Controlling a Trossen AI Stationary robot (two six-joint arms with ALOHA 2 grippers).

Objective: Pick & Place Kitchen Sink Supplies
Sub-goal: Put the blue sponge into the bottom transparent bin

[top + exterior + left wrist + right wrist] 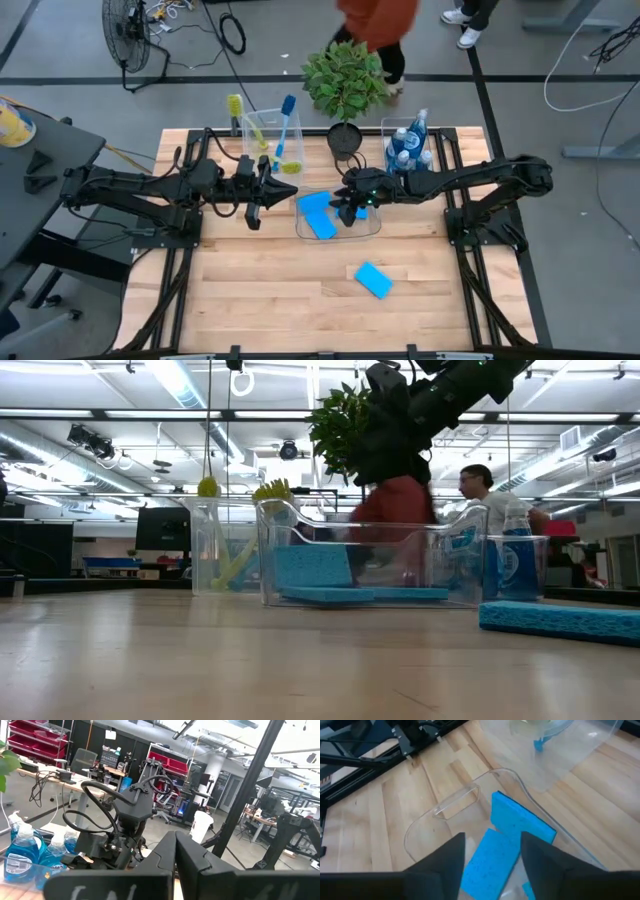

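Note:
A clear bin (371, 230) at mid-table holds blue sponges (318, 213); in the low view one sponge (313, 567) leans up and others lie flat (365, 595). My right gripper (492, 862) hovers open above this bin (445, 807) and its sponges (520, 822), touching nothing. Another sponge (373, 280) lies flat on the table nearer the near edge. Brushes (270, 135) stand in a far-left bin and blue-liquid bottles (408, 150) in a far-right bin. My left gripper (255, 205) waits shut, left of the middle bin.
A potted plant (345, 85) stands at the far edge between the brush bin and the bottle bin (384, 128). A person in orange (375, 20) is beyond the table. Bare wood lies toward the near edge around the loose sponge (560, 618).

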